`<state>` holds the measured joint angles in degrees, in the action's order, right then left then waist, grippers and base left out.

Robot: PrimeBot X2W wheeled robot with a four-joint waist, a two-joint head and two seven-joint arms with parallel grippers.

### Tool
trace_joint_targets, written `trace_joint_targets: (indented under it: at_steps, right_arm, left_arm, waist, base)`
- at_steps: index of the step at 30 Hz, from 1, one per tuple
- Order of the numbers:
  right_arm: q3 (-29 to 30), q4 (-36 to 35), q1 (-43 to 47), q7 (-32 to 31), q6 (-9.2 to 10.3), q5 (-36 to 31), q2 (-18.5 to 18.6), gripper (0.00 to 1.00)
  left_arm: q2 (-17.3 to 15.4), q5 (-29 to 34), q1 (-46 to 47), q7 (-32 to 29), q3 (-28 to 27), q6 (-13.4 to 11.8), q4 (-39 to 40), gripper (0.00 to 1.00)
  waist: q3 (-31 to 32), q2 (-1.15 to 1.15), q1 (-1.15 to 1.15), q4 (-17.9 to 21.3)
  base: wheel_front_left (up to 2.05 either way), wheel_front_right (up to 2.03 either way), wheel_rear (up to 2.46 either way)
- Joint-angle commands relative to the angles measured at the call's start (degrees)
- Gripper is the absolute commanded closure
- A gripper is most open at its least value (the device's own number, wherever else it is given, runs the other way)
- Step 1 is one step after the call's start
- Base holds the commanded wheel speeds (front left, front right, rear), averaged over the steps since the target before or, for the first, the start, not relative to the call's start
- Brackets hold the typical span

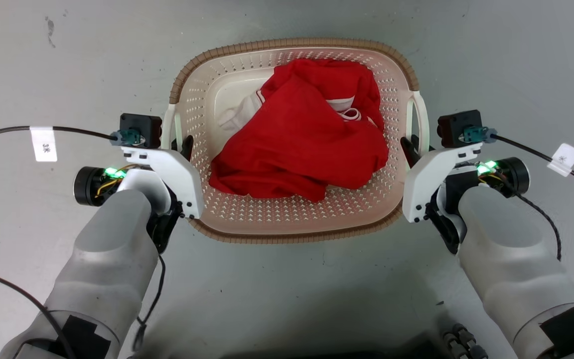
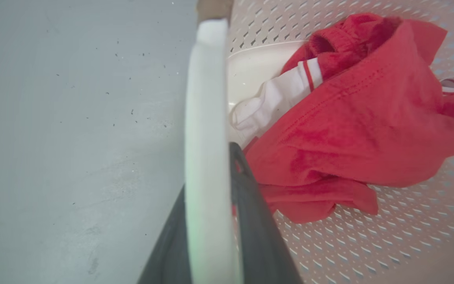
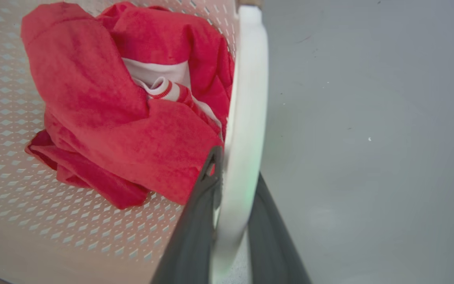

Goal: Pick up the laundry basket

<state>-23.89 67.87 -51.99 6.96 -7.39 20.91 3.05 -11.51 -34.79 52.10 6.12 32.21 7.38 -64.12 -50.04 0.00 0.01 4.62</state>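
One laundry basket (image 1: 287, 212) is sitting on the grey floor (image 1: 68, 60), opening facing up, long axis running left to right, holding one heap of red clothes (image 1: 302, 139). The left gripper (image 1: 180, 144) is pinching its left handle (image 1: 169, 124), and the right gripper (image 1: 416, 145) is pinching its right handle (image 1: 421, 117).

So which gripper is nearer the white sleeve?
Left. The left gripper grips the laundry basket by the handle beside the white sleeve; the right gripper grips the opposite handle, across the red garment.
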Motion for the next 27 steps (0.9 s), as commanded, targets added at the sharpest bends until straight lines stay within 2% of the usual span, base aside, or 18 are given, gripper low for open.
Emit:
trace_joint_targets:
  at_steps: [1,12,27]
  right_arm:
    - [-0.5,0.0,-0.6,-0.1,-0.18,0.0,-0.3,1.00]
    - [-5.7,0.8,-0.4,-2.2,-0.23,5.5,-0.5,1.00]
    - [-11.2,2.6,2.8,-14.4,-0.44,14.0,-0.9,1.00]
  left_arm:
    - [0.2,-0.2,0.6,0.1,0.6,0.2,0.4,1.00]
    - [-0.7,-7.7,0.4,-2.1,7.6,0.2,0.6,1.00]
    - [0.5,-19.8,-2.9,-13.7,14.2,0.5,1.2,1.00]
  waist:
    - [0.2,0.00,-0.01,0.0]
    - [3.3,0.00,-0.01,0.1]
    - [17.3,0.00,-0.01,-1.4]
  base:
    - [0.00,0.00,0.00]
    - [0.00,0.00,0.00]
    - [0.00,0.00,0.00]
